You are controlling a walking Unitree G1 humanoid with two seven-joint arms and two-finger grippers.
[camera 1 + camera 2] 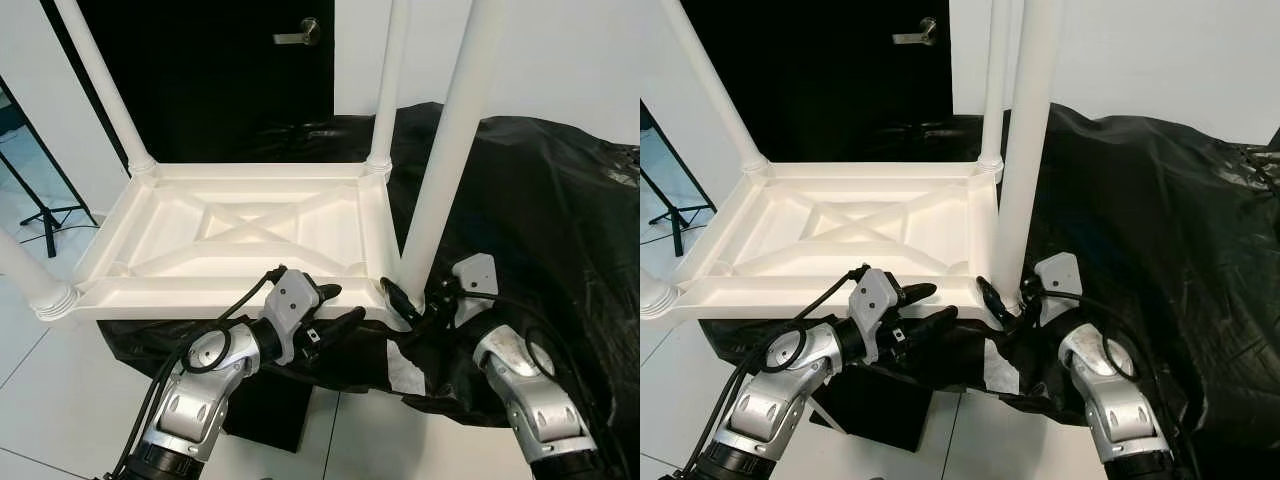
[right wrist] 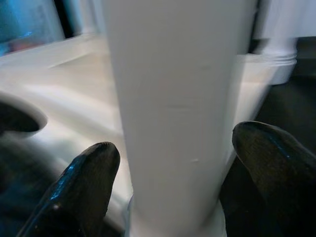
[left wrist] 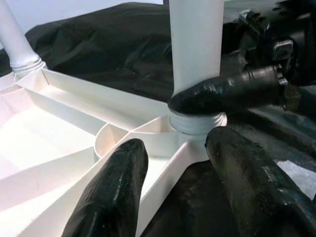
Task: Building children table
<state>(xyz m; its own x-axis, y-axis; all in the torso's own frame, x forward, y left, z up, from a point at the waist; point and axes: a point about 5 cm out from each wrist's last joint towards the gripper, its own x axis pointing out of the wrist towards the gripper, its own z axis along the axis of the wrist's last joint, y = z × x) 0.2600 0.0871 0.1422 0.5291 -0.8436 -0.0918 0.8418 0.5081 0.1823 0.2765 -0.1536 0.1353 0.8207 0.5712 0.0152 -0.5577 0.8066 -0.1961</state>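
While our head views set the upturned white tabletop (image 1: 240,235) mid-frame on black sheeting (image 1: 540,200), our right wrist view shows the right gripper (image 2: 173,168) spread around the near leg (image 1: 445,160) at its base. Our left gripper (image 1: 335,310) sits spread at the tabletop's lower-right corner, one right finger crossing its view. A dark door (image 1: 220,60) stands upper centre, a tripod (image 1: 40,215) at left on white tiled floor (image 1: 60,400).

Upturned table top (image 1: 240,235) lying on sheet-draped surface (image 1: 540,200), toward its left edge, legs (image 1: 448,150) rising from corners. Left gripper (image 1: 335,305) at near edge; right gripper (image 1: 415,300) straddling near-right leg's base. Door (image 1: 220,60) behind.
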